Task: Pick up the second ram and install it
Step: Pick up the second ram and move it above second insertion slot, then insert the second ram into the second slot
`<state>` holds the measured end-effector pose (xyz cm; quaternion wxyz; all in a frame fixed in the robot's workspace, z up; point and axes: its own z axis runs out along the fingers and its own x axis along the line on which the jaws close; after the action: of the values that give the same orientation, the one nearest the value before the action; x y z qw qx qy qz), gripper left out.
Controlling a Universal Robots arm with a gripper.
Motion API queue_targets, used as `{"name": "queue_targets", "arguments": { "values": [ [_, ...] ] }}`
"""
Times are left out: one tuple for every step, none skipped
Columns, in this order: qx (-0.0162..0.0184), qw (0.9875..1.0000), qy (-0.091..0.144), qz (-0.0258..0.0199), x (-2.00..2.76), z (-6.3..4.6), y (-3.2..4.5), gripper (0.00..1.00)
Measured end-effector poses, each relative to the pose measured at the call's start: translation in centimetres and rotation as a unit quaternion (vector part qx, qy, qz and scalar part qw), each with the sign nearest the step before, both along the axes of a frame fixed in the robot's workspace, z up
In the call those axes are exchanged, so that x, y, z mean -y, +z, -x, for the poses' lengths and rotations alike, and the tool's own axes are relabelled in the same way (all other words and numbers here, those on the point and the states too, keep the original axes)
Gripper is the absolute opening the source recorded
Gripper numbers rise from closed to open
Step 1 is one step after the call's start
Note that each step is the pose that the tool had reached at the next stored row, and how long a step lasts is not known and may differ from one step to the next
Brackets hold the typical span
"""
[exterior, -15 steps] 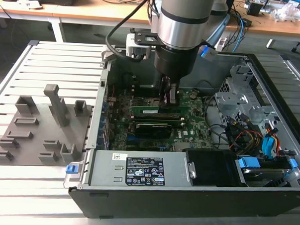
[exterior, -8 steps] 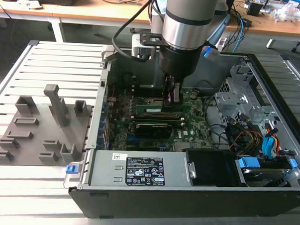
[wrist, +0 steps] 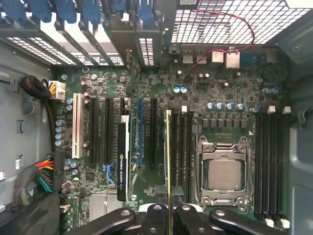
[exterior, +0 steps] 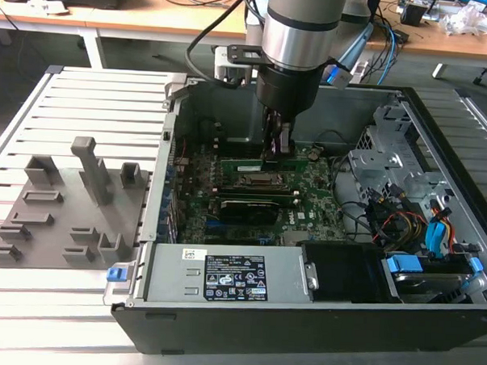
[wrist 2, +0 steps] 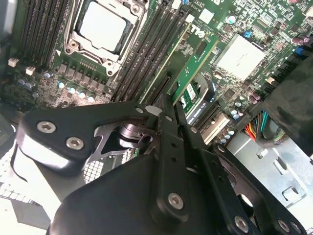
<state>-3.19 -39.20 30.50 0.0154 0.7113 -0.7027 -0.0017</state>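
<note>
The exterior view looks down from above and in front at the open computer case (exterior: 318, 315). Both wrist views sit close above its motherboard (wrist: 161, 88), sharing the processor socket (wrist: 224, 175) and memory slots.

The text "NVIDIA QUADRO" on the graphics card is clear enough to read in the first wrist view. A white sticker (exterior: 235, 281) with tiny dark print sits on the near grey metal power-supply box (exterior: 175, 264).

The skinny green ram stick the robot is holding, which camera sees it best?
The second wrist view: the second ram shows its flat green face, running out from the gripper. The first wrist view shows a thin edge; the exterior view, a green strip.
</note>
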Motion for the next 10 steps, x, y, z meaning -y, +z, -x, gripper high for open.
{"name": "queue_targets", "arguments": {
  "values": [
    [0.0000, 1.0000, 0.000, 0.0000, 0.00, 0.00, 0.00, 0.14],
    [0.0000, 1.0000, 0.000, 0.0000, 0.00, 0.00, 0.00, 0.14],
    [0.0000, 1.0000, 0.000, 0.0000, -0.01, 0.00, 0.00, 0.14],
    [0.0000, 1.0000, 0.000, 0.0000, -0.01, 0.00, 0.00, 0.14],
    [0.0000, 1.0000, 0.000, 0.0000, -0.01, 0.00, 0.00, 0.14],
    [0.0000, 1.0000, 0.000, 0.0000, -0.01, 0.00, 0.00, 0.14],
    [0.0000, 1.0000, 0.000, 0.0000, -0.02, 0.00, -0.02, 0.14],
    [0.0000, 1.0000, 0.000, 0.0000, -0.02, 0.00, -0.06, 0.14],
    [0.0000, 1.0000, 0.000, 0.0000, -0.01, 0.00, -0.12, 0.14],
    [0.0000, 1.0000, 0.000, -0.0001, -0.01, 0.00, -0.36, 0.14]
  ]
}}
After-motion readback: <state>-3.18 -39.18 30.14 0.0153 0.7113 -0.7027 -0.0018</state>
